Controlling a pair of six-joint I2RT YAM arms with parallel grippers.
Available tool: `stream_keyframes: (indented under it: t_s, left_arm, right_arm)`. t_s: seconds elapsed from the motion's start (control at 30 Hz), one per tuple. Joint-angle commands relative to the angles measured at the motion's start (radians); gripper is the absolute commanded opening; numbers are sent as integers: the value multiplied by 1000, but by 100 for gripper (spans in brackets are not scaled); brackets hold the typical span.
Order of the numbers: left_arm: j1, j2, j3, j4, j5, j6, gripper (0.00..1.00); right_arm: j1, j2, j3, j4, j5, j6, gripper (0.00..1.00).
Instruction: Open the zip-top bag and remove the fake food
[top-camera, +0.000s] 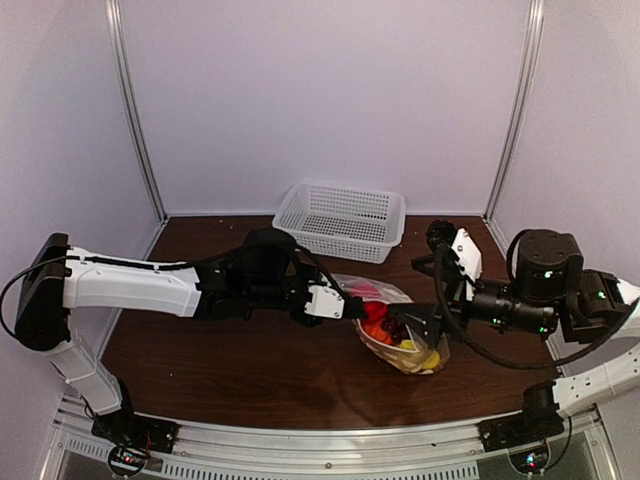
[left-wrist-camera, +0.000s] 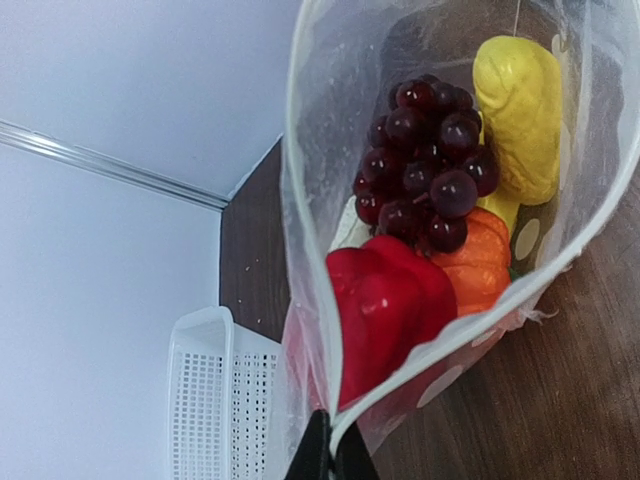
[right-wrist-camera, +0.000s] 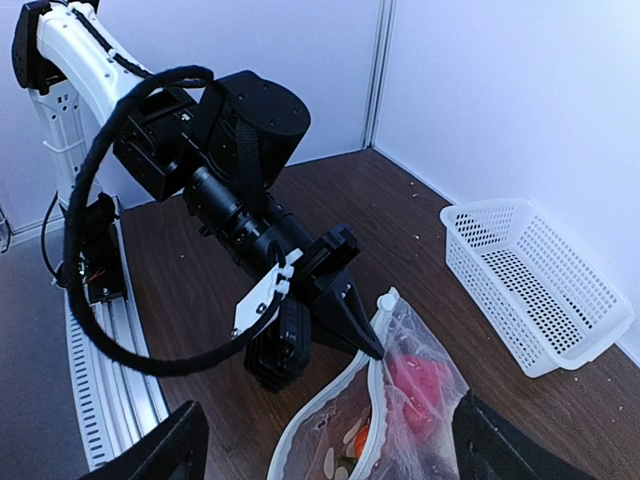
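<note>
Pinching the rim of the zip-top bag (left-wrist-camera: 335, 90): left gripper (left-wrist-camera: 330, 462), jaws closed on the zip edge. Bag mouth gapes just beyond its tips. Contents: fake food (left-wrist-camera: 425, 190), namely purple grapes, yellow, red and orange pieces. Spread wide: right gripper (right-wrist-camera: 335, 440), bag mouth ahead, between its fingers. Well apart from both: white basket (top-camera: 340, 220).

One zip-top bag (top-camera: 375, 290); inside it, one dark purple grape bunch (left-wrist-camera: 425, 165); one red piece (left-wrist-camera: 385, 310); one orange piece (left-wrist-camera: 480, 265); one large yellow piece (left-wrist-camera: 520, 110), with perhaps a second yellow one under it, which cannot be told apart; one pale piece (left-wrist-camera: 350, 228), mostly hidden; one white basket (top-camera: 330, 240); two arms, so two hands, the left hand (top-camera: 350, 304) and the right hand (top-camera: 425, 330); one surface (top-camera: 250, 370).
</note>
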Motion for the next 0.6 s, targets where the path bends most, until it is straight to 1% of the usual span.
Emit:
stream_keyframes:
  t_s: [0.0,0.1,0.2,0.4,0.57]
  left_arm:
    - [-13,-35,0,66,-24,8,0]
    - [-20,-38,1,72,-31,16,0]
    - [-24,-47,-10,87,-43,24,0]
    - [-30,-72,-41,120,-49,35,0]
    - [-34,-71,-46,126,-64,56,0]
  right_arm:
    - [5,146,162,-210,97,55,82]
    - [5,244,255,-327,115,71,71]
    - [3,280,284,-383,120,82,60]
    - [-48,282,305,-444,114,69,52]
    - [-96,335,356,-509,56,38,46]
